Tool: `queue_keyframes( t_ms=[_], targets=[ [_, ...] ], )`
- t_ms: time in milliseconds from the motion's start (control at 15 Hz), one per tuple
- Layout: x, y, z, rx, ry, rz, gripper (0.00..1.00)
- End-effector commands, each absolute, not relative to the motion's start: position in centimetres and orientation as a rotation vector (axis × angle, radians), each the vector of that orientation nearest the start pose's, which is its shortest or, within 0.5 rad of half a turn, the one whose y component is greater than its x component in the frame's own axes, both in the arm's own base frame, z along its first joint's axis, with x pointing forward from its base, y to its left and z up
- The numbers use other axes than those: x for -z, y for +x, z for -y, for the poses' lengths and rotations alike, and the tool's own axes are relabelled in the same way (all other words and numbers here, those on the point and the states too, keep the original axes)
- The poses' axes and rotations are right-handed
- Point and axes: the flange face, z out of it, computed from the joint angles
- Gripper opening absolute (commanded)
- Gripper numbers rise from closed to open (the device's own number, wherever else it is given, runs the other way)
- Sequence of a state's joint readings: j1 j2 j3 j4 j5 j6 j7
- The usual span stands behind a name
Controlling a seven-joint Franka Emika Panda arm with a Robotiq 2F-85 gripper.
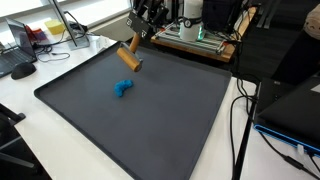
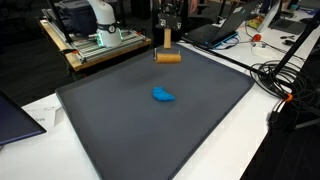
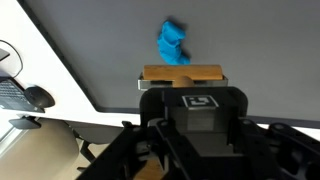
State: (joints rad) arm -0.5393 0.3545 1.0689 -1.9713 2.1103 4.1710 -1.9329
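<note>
So the fingers are clamped on the stem of a tan wooden piece, kinda mallet-shaped, with the round part hanging crosswise below them. In both exterior views it hangs at the far edge of a big dark mat that covers most of the white tabletop. The wood isn't touching the mat, it's hanging well over it.

The small blue thing lies flat on the mat, apart from the wood, at roughly 6 o'clock from it in an exterior view. In the wrist view it flips: the blue thing shows up at 12 o'clock from the wooden piece, near but not touching.

Around the edges there's a mouse out at 9 o'clock off the mat in the wrist view, a laptop behind the mat at about 1 o'clock, and a bundle of cables at 3 o'clock.
</note>
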Motion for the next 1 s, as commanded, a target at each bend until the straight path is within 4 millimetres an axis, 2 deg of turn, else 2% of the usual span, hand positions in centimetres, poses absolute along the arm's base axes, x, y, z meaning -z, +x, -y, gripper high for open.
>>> queue_keyframes(
  t_ms=[0, 67, 133, 333, 533, 733, 933],
  targets=[
    [-40.3, 46.3, -8.9, 0.812, -3.359, -0.271, 0.47],
    [-40.3, 46.3, -8.9, 0.812, -3.359, -0.271, 0.47],
    [-40.3, 46.3, -8.9, 0.812, -3.359, -0.271, 0.22],
    [-39.6, 48.8, -8.2, 0.721, -3.282, -0.196, 0.22],
    [-39.2, 49.9, -7.2, 0.641, -3.240, -0.138, 0.22],
    [-39.6, 50.4, -5.0, 0.532, -3.213, -0.155, 0.22],
    [-39.8, 51.7, -2.1, 0.520, -3.192, -0.218, 0.22]
  ],
)
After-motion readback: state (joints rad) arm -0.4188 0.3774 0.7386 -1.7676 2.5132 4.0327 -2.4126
